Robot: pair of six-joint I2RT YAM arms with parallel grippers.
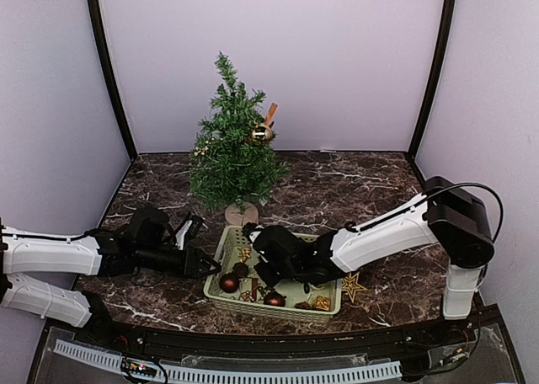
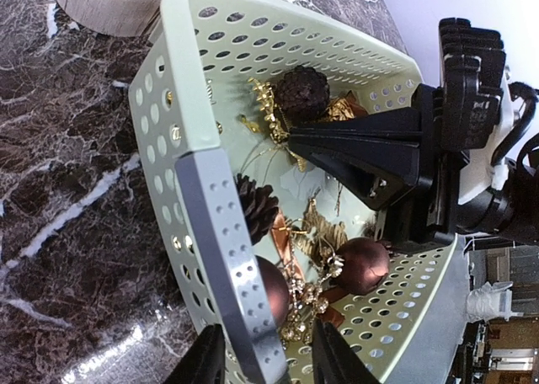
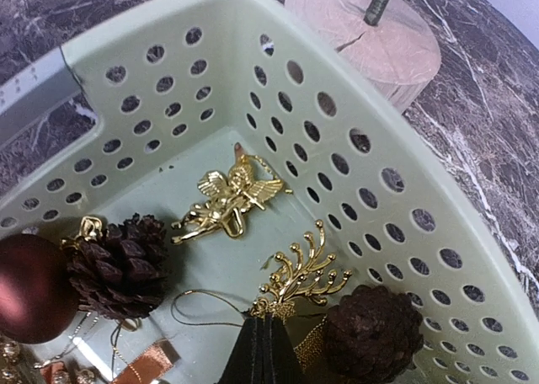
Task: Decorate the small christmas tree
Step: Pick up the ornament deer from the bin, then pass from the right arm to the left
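Note:
The small christmas tree [image 1: 233, 152] stands behind the basket on its wooden stump [image 3: 370, 32], with a gold bell [image 1: 262, 132] hanging in it. The pale green basket [image 1: 269, 310] holds pine cones [image 3: 118, 262], dark red balls [image 2: 364, 264], a gold angel [image 3: 226, 200] and a gold sprig ornament [image 3: 307, 270]. My right gripper [image 3: 271, 329] is down inside the basket, shut on the base of the gold sprig. My left gripper [image 2: 265, 363] is open astride the basket's left rim [image 2: 223, 249], one finger outside the wall and one inside.
A gold star [image 1: 352, 285] lies on the marble table to the right of the basket. Walls close the table at the back and both sides. A second pine cone [image 3: 372, 333] sits against the right gripper's fingers.

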